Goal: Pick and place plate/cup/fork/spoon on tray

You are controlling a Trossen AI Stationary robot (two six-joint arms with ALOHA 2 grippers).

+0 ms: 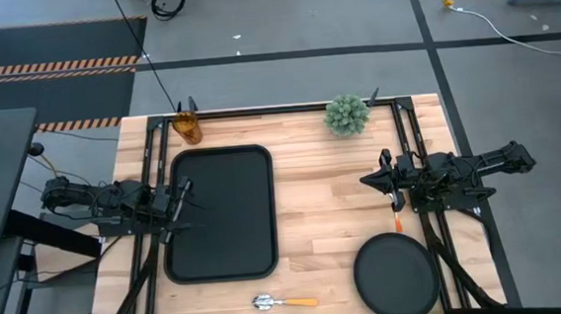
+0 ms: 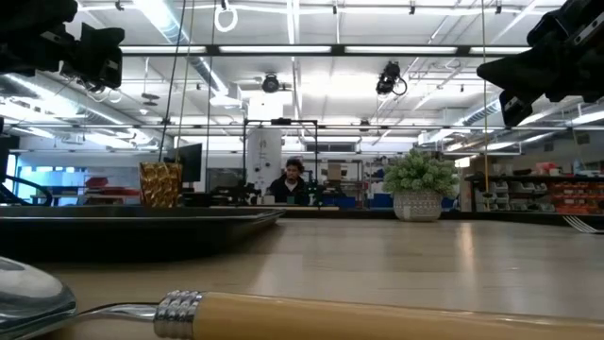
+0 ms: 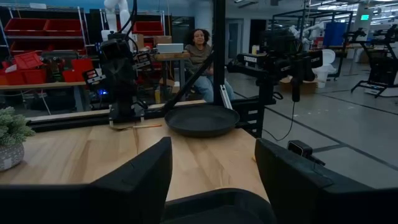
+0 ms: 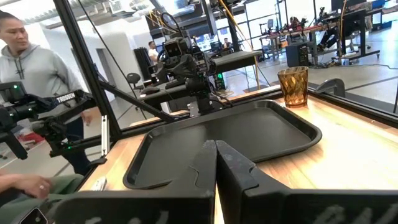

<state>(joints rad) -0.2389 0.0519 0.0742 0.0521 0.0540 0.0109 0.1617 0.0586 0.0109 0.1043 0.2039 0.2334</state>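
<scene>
The black rectangular tray (image 1: 220,213) lies on the table's left half. The amber cup (image 1: 187,127) stands upright at the far edge behind it. The round black plate (image 1: 396,273) lies at the near right. The spoon (image 1: 286,301) lies near the front edge, bowl to the left. The fork (image 1: 398,220) lies by the right arm, partly hidden under it. My left gripper (image 1: 186,196) is open above the tray's left rim. My right gripper (image 1: 369,180) is shut, in the air right of the tray and far side of the plate.
A spiky green plant in a pot (image 1: 347,115) stands at the far edge, right of centre. Bare wood lies between the tray and the plate. A dark frame runs along the table's edges. People show in the room beyond the table (image 4: 28,68).
</scene>
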